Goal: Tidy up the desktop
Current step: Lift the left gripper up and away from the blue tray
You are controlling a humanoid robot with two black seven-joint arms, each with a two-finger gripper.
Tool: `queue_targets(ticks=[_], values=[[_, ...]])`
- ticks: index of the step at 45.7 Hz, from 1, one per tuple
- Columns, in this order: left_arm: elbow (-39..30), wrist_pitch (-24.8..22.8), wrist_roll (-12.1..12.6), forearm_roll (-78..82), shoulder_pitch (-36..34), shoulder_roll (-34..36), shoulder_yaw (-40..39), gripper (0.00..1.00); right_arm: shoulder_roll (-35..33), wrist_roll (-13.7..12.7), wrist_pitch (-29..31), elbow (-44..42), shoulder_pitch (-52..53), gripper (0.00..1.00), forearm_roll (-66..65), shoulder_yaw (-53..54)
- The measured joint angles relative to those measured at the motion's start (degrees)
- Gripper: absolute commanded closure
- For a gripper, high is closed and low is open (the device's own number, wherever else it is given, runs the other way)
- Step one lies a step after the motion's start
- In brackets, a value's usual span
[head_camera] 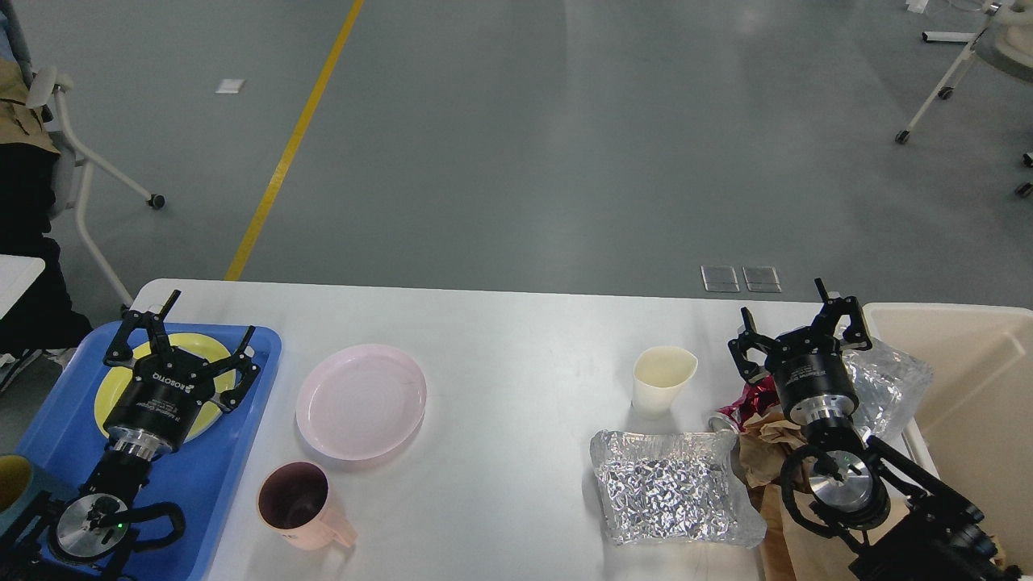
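The desktop [516, 355] fills the lower half of the view, a smooth white slab with rounded corners, glossy and catching soft reflections. At its right edge sits a cream bin [976, 387]; at its left, a blue tray [242, 452] holding a yellow plate [206, 349]. A silvery packet [670, 488] lies near the front right, beside crumpled brown paper [767, 444]. A pink plate [361, 401], pink mug [299, 504] and cream cup [662, 379] stand apart. Left gripper [208, 327] hangs over the yellow plate, fingers spread, empty. Right gripper [795, 323] is splayed wide too, holding nothing.
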Motion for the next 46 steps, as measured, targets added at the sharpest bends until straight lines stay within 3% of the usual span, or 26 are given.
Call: queue_targets(ticks=[21,31,37,46], values=[[0.59,4.26,0.13,-1.79,-0.38,0.36,0.13,0.04,0.00,0.00,0.00,0.00,0.01,0.00,0.00,0.00],[0.95,7.39,0.03,-2.08,-1.57,5.93,1.87,0.04,0.00,0.00,0.00,0.00,0.01,0.00,0.00,0.00],[2.59,8.68,-0.06,-2.12,-5.13,12.96,10.73,0.04,0.00,0.00,0.00,0.00,0.01,0.00,0.00,0.00],[5.66,8.72,0.82,-2.01,-18.18,24.20,37.45,0.04,0.00,0.00,0.00,0.00,0.01,0.00,0.00,0.00]])
